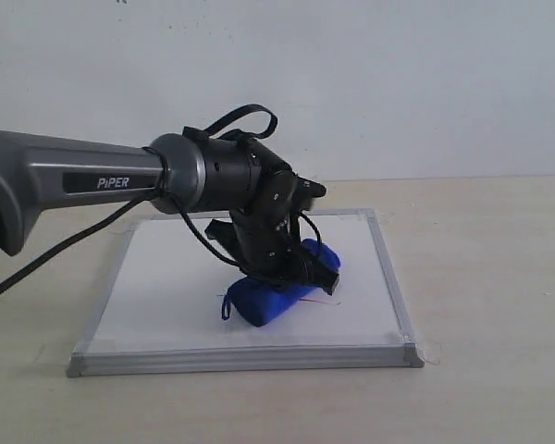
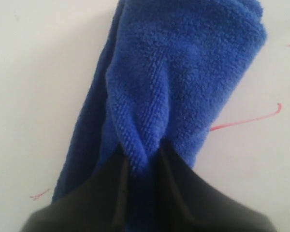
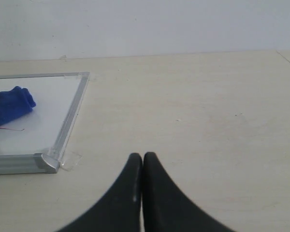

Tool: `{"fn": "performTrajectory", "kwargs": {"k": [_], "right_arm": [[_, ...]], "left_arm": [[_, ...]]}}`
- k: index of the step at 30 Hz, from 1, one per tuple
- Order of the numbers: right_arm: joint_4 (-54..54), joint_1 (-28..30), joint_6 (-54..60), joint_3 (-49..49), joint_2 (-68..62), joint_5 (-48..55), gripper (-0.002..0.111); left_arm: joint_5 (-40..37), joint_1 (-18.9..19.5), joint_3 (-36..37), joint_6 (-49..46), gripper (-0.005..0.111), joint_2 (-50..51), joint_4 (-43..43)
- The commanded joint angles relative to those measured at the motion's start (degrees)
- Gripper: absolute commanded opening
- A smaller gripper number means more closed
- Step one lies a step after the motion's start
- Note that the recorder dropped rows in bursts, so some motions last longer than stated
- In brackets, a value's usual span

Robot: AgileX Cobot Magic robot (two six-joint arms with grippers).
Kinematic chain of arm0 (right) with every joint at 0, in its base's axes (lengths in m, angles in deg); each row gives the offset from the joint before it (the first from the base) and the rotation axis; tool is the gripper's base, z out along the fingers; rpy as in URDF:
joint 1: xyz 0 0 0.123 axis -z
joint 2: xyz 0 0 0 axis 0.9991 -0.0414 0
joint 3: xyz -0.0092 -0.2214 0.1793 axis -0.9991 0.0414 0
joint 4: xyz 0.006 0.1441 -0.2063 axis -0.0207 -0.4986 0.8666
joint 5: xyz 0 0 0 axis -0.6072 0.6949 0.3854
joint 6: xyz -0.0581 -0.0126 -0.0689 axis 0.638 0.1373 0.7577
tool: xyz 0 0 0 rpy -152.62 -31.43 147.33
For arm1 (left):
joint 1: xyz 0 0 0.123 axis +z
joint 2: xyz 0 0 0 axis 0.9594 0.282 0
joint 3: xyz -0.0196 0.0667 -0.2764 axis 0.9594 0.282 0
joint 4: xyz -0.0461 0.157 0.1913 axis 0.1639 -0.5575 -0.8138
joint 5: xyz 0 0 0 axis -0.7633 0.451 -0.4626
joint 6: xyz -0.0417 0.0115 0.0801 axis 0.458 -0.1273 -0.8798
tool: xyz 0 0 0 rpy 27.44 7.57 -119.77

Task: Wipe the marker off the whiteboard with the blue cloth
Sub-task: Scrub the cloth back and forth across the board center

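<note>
The whiteboard [image 1: 166,277] lies flat on the table, silver-framed. On its near right part rests the blue cloth [image 1: 273,294], a rolled bundle with a dark loop at its left end. My left gripper [image 1: 301,268] presses down on it, shut on a fold of the blue cloth [image 2: 179,87]. A thin red marker line [image 2: 249,120] runs out from under the cloth, and a small red fleck shows on the other side. The marker [image 1: 326,302] also peeks out by the cloth's right end. My right gripper [image 3: 142,157] hovers over bare table, shut, holding nothing.
The whiteboard's corner [image 3: 46,162] with clear tape [image 3: 70,159] lies near my right gripper. The blue cloth [image 3: 9,108] shows on the board there. A pale wall stands behind the beige table [image 1: 490,259].
</note>
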Motion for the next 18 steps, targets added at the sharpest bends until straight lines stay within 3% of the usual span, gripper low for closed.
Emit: {"fn": "performTrajectory", "kwargs": {"k": [1, 3, 5, 8, 10, 13, 18], "right_arm": [[0.3, 0.5, 0.0, 0.0, 0.3, -0.3, 0.000], [0.3, 0.5, 0.0, 0.0, 0.3, -0.3, 0.000], [0.3, 0.5, 0.0, 0.0, 0.3, -0.3, 0.000], [0.3, 0.5, 0.0, 0.0, 0.3, -0.3, 0.000], [0.3, 0.5, 0.0, 0.0, 0.3, -0.3, 0.000], [0.3, 0.5, 0.0, 0.0, 0.3, -0.3, 0.000], [0.3, 0.5, 0.0, 0.0, 0.3, -0.3, 0.000]], "left_arm": [[-5.9, 3.0, -0.6, 7.3, 0.004, 0.2, -9.0], [-10.0, 6.3, -1.0, 11.1, 0.004, 0.0, -12.7], [-10.9, 6.9, -1.0, 10.5, 0.004, 0.0, -10.9], [-5.0, 3.8, -1.0, 6.5, 0.004, 0.0, -1.8], [1.4, -0.4, -1.0, 0.1, 0.004, 0.1, 5.5], [6.2, -3.5, -1.0, -1.7, 0.004, 0.3, 6.1], [2.9, -2.2, -1.0, 0.5, 0.004, 0.6, -0.1]]}}
